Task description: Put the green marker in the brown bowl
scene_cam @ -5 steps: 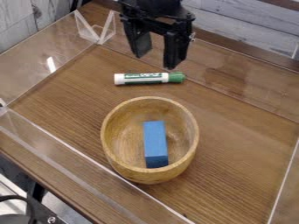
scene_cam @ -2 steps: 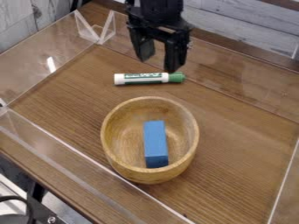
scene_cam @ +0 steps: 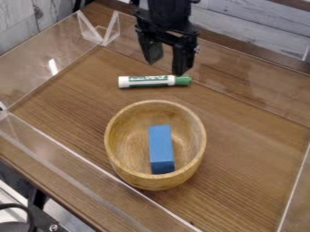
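Green marker (scene_cam: 154,81): lying on the wooden table (scene_cam: 240,131), white barrel toward the left of the view, green cap toward the right; located outside the brown bowl (scene_cam: 155,145), just beyond its far rim as the camera sees it, not touching it; green print visible along the barrel

Gripper (scene_cam: 166,60): black, fingers spread apart, one on each side with a gap between, nothing held; positioned beyond the bowl, at the marker's far side in the view, fingertips close to the marker; whether they touch it cannot be told from this angle

Bowl, taken as landmark: round, light-brown, thick rim, upright on the table; inside it, a blue rectangular block (scene_cam: 161,149), long side running roughly from the far rim toward the near rim, one end nearer the far wall

Left of the bowl: transparent panel (scene_cam: 49,136) along the table edge; beyond it, at the lower left of the view, a black cable (scene_cam: 17,207)

Right of the bowl: bare wood surface
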Controlling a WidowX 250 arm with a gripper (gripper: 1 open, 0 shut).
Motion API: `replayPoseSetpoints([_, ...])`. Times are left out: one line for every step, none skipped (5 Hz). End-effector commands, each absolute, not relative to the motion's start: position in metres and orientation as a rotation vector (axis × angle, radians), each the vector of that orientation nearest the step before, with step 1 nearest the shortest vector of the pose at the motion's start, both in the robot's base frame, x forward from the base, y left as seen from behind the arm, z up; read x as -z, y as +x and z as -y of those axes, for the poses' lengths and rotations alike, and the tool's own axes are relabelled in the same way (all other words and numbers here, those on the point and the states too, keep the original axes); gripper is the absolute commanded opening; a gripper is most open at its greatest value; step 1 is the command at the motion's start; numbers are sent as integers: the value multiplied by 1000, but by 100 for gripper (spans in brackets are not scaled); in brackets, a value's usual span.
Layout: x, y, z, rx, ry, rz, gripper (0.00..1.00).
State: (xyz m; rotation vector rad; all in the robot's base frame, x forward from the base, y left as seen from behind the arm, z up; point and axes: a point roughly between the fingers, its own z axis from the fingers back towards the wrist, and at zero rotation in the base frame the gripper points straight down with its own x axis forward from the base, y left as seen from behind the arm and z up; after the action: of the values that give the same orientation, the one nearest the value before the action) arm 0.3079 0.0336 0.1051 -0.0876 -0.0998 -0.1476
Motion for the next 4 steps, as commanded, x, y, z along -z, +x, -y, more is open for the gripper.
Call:
replayPoseSetpoints([-116,321,-40,146,-71,162,100])
replayPoseSetpoints([-109,326,-42,150,-68,162,100])
replayPoseSetpoints([-103,330,-45,152,-66,162,100])
replayPoseSetpoints([-98,333,-48,153,-64,161,100])
